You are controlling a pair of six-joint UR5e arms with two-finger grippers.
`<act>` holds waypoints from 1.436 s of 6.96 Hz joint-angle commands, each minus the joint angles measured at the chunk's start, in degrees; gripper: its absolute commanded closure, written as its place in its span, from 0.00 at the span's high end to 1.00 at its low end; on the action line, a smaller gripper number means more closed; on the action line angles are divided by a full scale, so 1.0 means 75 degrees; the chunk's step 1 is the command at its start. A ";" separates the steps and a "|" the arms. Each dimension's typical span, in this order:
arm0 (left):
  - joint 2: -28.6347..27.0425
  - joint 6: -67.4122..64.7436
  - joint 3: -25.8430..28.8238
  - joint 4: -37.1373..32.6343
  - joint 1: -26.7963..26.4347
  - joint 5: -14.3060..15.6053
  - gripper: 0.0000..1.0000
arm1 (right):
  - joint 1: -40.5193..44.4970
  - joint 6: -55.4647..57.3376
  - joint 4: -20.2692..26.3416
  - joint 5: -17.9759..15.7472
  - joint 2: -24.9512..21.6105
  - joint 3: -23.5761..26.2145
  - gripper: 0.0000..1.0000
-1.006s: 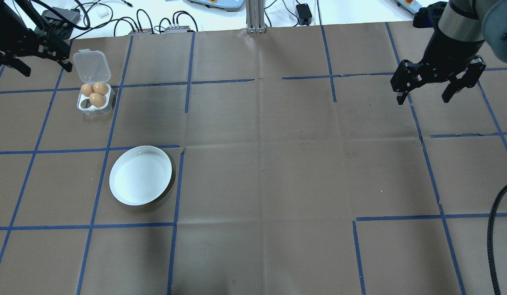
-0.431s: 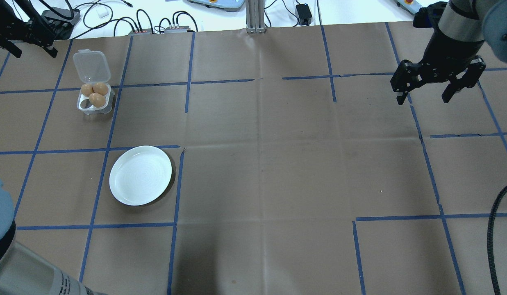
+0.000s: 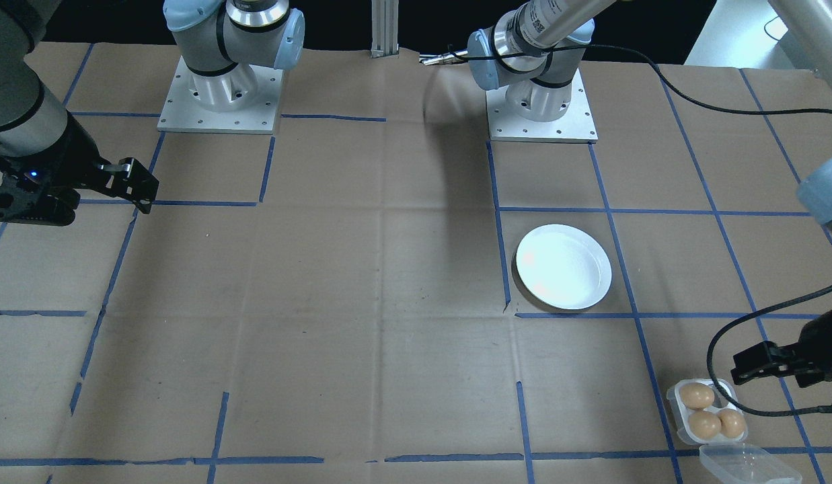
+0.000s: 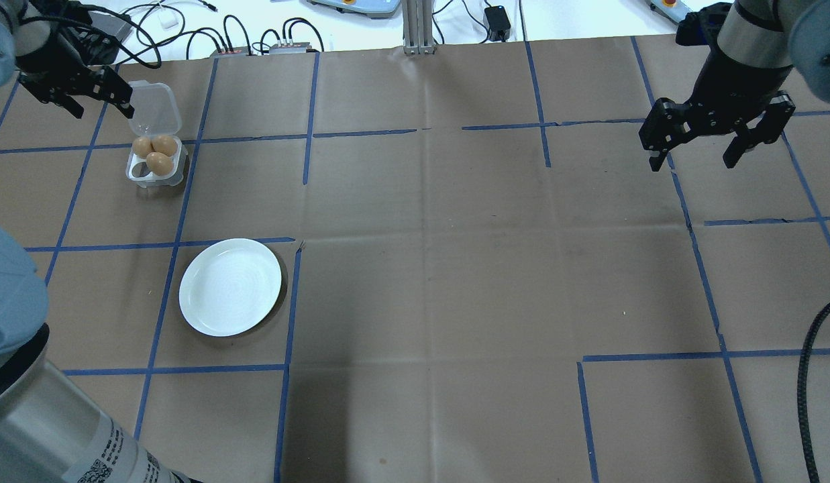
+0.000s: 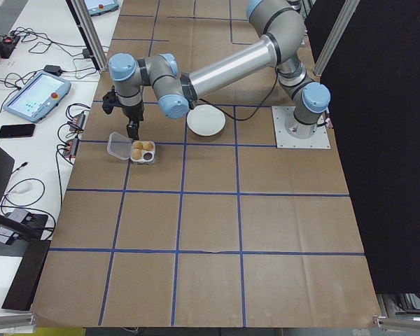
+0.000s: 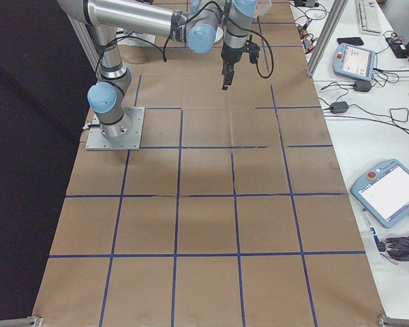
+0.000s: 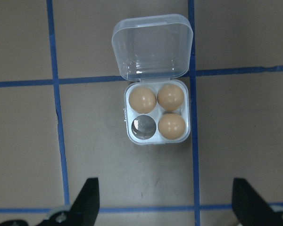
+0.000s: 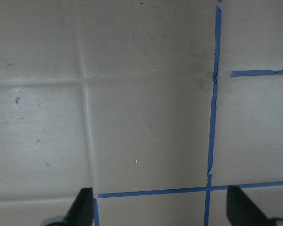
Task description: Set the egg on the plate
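Left wrist-mounted view: three eggs are seen in the tray, lid folded back, while the left gripper is held wide above it, nothing gripped, the plate waiting nearby, the right gripper parked wide too.

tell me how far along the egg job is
Done: the small white four-cup tray has its clear lid open. In hand: the open left gripper hovers near it, holding nothing. Left: all three brown eggs sit in cups; the round white plate is bare. The right gripper is open, far off.
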 commanded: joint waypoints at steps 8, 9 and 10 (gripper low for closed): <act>-0.0559 0.0006 -0.1259 0.1874 -0.0025 0.0070 0.86 | 0.0000 0.0000 0.0001 0.0000 0.0000 0.0000 1.00; -0.0559 -0.0006 -0.1259 0.1874 -0.0025 0.0082 0.77 | 0.0000 0.0000 0.0001 0.0000 0.0000 0.0000 1.00; -0.0559 -0.0006 -0.1259 0.1874 -0.0025 0.0059 0.70 | 0.0000 0.0000 0.0001 0.0000 0.0000 0.0000 1.00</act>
